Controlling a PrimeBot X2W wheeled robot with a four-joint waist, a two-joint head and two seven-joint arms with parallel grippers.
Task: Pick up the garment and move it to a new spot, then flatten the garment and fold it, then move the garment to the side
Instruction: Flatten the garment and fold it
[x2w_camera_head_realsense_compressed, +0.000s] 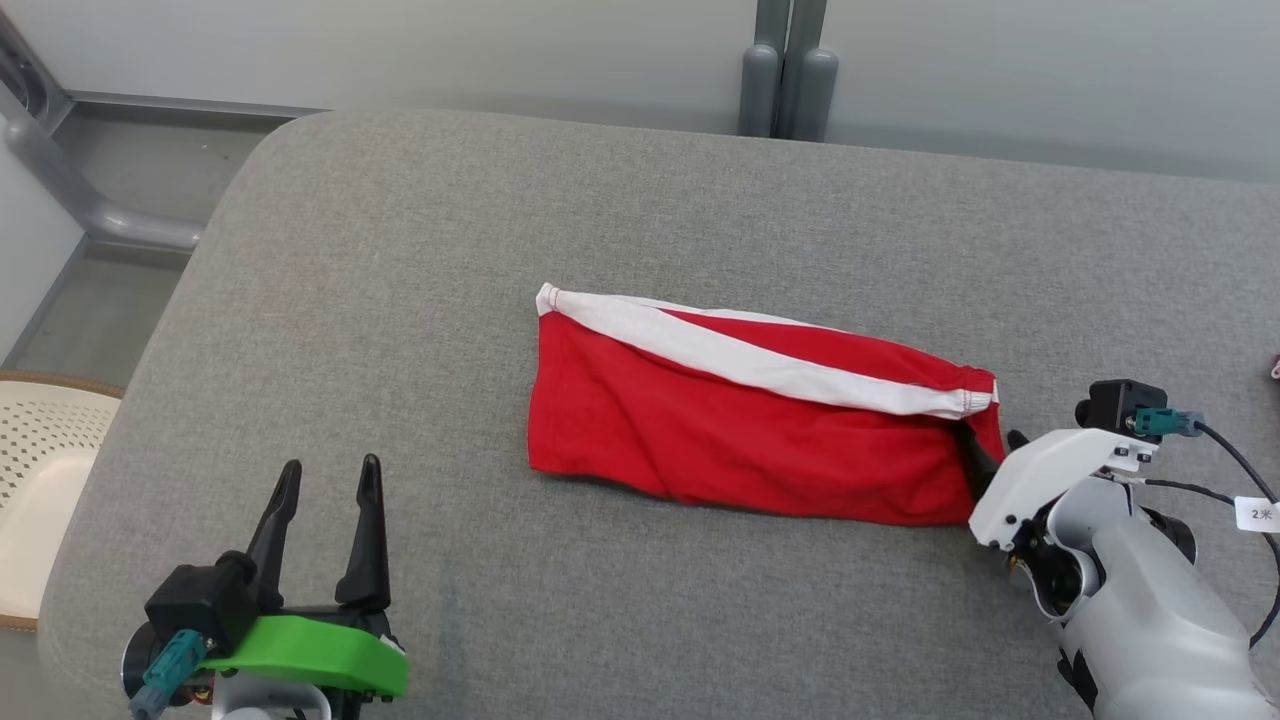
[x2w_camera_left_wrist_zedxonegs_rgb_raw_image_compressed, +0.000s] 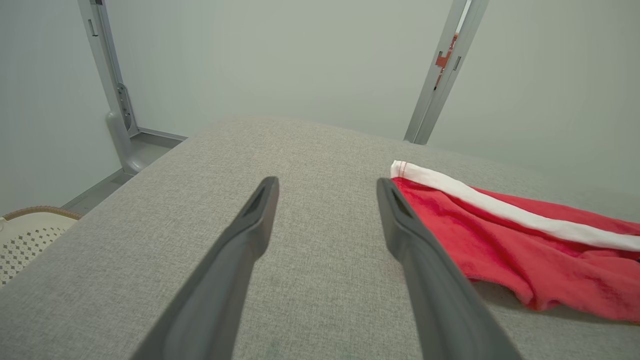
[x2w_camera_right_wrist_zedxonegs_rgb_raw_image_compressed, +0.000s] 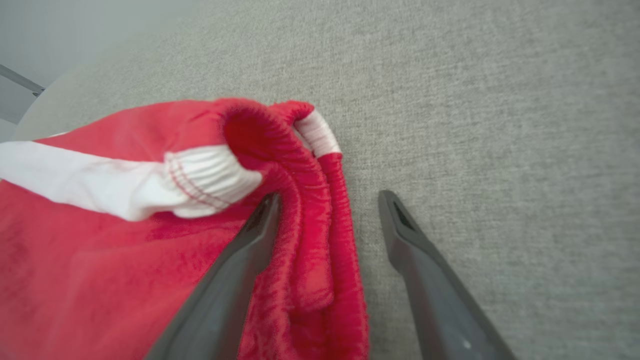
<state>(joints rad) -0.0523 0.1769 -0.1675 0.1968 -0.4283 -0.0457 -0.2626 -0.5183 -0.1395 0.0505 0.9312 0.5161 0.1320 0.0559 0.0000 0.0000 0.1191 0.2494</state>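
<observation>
Garment (x2w_camera_head_realsense_compressed: 740, 410) lies folded, centred on the padded surface (x2w_camera_head_realsense_compressed: 400, 250); we see the right pincer (x2w_camera_right_wrist_zedxonegs_rgb_raw_image_compressed: 327, 200) spread wide astride its right end (nothing clamped), and the left pincer (x2w_camera_head_realsense_compressed: 332, 465) spread, empty, front-left.

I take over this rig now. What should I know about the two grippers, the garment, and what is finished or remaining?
Left gripper: open, holding nothing, apart from the garment.
Right gripper: open, fingers astride the garment's right-end elastic edge, not closed on it.
Garment: red with a white band, lying in the middle of the grey cushion, looking flat and folded.
Done, seemingly: flattening, folding. Left: grasp it and move it aside.
</observation>
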